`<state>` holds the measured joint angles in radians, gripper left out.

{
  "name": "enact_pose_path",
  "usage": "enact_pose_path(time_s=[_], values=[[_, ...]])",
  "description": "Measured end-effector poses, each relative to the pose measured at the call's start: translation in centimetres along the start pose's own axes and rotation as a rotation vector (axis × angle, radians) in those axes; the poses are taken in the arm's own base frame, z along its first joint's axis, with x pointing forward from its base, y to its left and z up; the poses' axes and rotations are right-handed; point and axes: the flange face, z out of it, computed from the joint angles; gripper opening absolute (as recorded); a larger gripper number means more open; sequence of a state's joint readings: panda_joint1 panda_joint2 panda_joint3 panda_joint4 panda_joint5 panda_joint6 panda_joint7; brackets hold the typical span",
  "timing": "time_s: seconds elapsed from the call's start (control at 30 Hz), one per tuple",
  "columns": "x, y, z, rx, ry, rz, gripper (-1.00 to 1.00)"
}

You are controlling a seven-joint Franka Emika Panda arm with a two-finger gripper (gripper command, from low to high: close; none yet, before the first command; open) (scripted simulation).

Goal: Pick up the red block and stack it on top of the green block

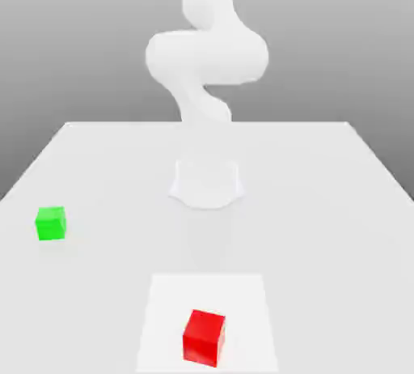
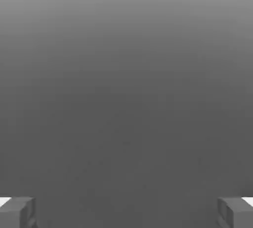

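Observation:
The red block (image 1: 204, 337) sits on the white table (image 1: 323, 202) near its front edge, about the middle of the exterior view. The green block (image 1: 50, 223) rests on the table farther back, at the exterior view's left and well apart from the red one. In the hand view my gripper (image 2: 126, 213) is open; its two grey fingertips (image 2: 18, 212) stand far apart with nothing between them, and plain grey background lies behind them. The white arm (image 1: 206, 57) rises from its base at the table's middle and leaves the exterior view upward.
The arm's round base (image 1: 207, 182) stands at the table's centre, behind both blocks. A lighter square patch (image 1: 242, 308) on the table surrounds the red block. The table's far edge (image 1: 207, 124) runs behind the base.

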<state>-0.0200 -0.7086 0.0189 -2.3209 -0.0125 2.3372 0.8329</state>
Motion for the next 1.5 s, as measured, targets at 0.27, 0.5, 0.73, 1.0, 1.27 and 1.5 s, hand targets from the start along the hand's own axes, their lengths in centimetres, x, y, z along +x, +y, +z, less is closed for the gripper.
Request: enact_pose_path(time_s=[0.27,0.5,0.73,1.0,1.27,1.5], values=[[-2.6,2.6,16.3,-0.213,-0.128,0.066,0.0],[-7.2,7.9,28.4,-0.378,-0.252,0.128,0.0],[-14.1,15.0,37.6,-0.527,-0.393,0.199,0.0],[-19.8,20.6,44.8,-0.575,-0.444,0.226,-1.0],[-19.3,20.1,44.0,-0.574,-0.443,0.227,-1.0],[-13.5,21.9,38.9,-0.613,-0.398,0.354,-1.0]])
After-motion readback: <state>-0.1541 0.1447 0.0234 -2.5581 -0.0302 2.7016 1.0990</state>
